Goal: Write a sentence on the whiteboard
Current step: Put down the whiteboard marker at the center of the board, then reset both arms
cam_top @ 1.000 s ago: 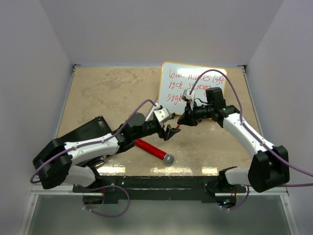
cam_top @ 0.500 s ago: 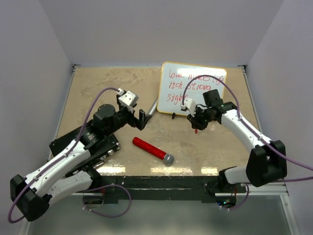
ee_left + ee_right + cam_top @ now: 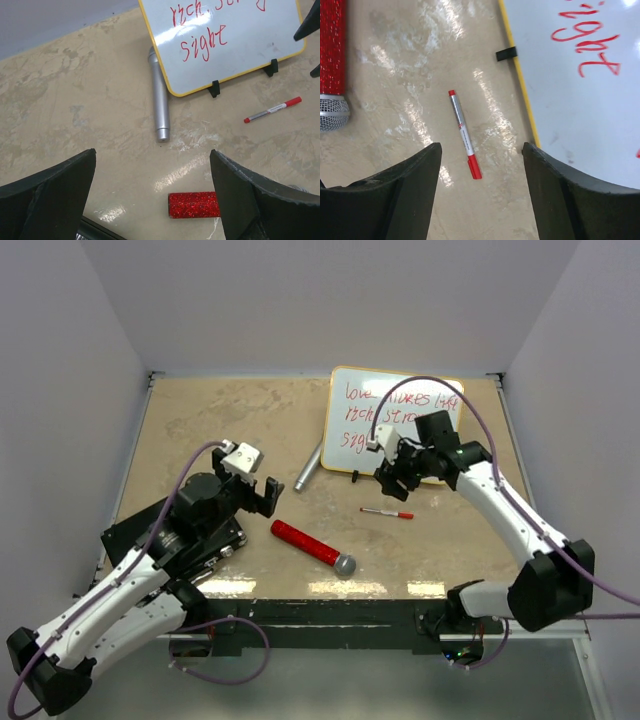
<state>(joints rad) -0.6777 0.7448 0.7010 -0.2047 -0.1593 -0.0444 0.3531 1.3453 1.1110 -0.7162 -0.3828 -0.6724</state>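
The whiteboard (image 3: 345, 445) stands propped at the back right, with the sentence (image 3: 358, 394) in red marker on three lines; my right arm hides part of it. The last word, "sight" (image 3: 202, 42), shows on the whiteboard (image 3: 260, 30) in the left wrist view. A red-capped marker (image 3: 386, 512) lies flat on the table in front of the board. My right gripper (image 3: 392, 483) hangs open well above the marker (image 3: 464, 134), beside the whiteboard (image 3: 580, 130). My left gripper (image 3: 262, 495) is open and holds nothing, well left of the board.
A red glitter microphone (image 3: 312, 546) lies near the front middle, below my left gripper (image 3: 152, 152). A silver cylinder (image 3: 308, 468) lies by the board's left edge. A black flat box (image 3: 130, 530) sits under the left arm at the front left.
My right gripper opened and the marker it held now lies on the table. The left arm pulled back to the left from the middle, its jaws opening wide.
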